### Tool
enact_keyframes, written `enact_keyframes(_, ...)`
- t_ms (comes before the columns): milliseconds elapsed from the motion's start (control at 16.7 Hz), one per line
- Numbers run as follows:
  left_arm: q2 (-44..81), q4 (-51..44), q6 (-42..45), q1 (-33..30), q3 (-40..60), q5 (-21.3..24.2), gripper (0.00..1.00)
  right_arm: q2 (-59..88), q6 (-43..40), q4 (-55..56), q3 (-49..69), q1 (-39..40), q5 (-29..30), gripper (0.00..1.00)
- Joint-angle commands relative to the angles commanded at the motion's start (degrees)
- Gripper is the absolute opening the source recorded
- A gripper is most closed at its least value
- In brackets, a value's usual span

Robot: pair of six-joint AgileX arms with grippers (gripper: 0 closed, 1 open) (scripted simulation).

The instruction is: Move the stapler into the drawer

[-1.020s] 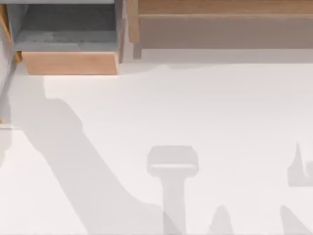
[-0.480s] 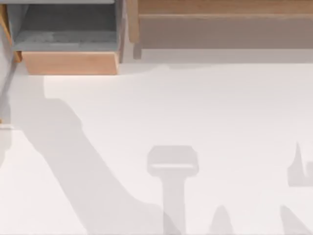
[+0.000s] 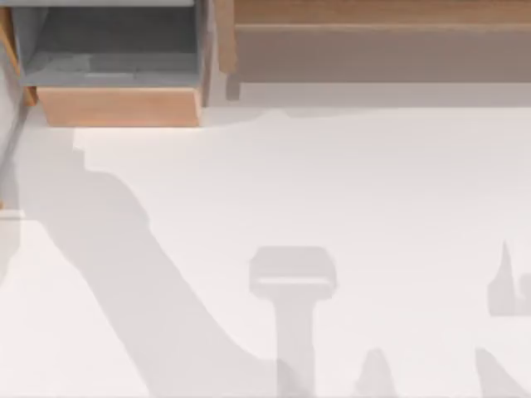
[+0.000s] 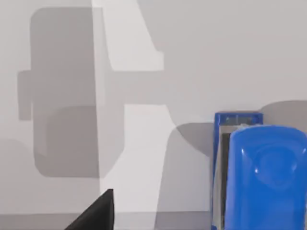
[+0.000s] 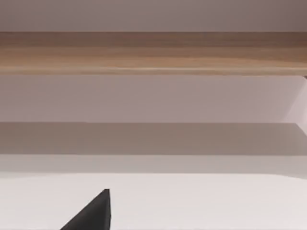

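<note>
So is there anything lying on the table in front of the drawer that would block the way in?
Nothing visible does. The drawer stands open at the table's far left, with only shadows before its tan front panel.

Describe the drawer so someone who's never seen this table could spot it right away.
Look along the table's far edge to the left corner. There sits the drawer, pulled open, boxy with grey inner walls and a light tan front panel. Its neighbour, the long wooden shelf, is much wider with a brownish-grey recess.
</note>
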Motion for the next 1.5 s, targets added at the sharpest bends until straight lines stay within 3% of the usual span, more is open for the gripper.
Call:
enact_keyframes(360,-11.08,22.45,5.96,4.38,-9.0,9.11,1.0,0.0,0.0,0.0,0.0,0.0,0.0,1.0)
enact_keyframes(720,-20.76,59.92,19.25,16.73,-27.77,18.0,1.0,0.0,0.0,0.0,0.0,0.0,0.0,1.0)
enact_keyframes(1140,-21.71,103.46,42.75,30.03,-56.84,26.15,1.0,0.0,0.0,0.0,0.0,0.0,0.0,1.0)
enact_keyframes(1500,-18.81,128.77,60.31,27.08,-77.36,32.4,1.0,0.0,0.0,0.0,0.0,0.0,0.0,1.0)
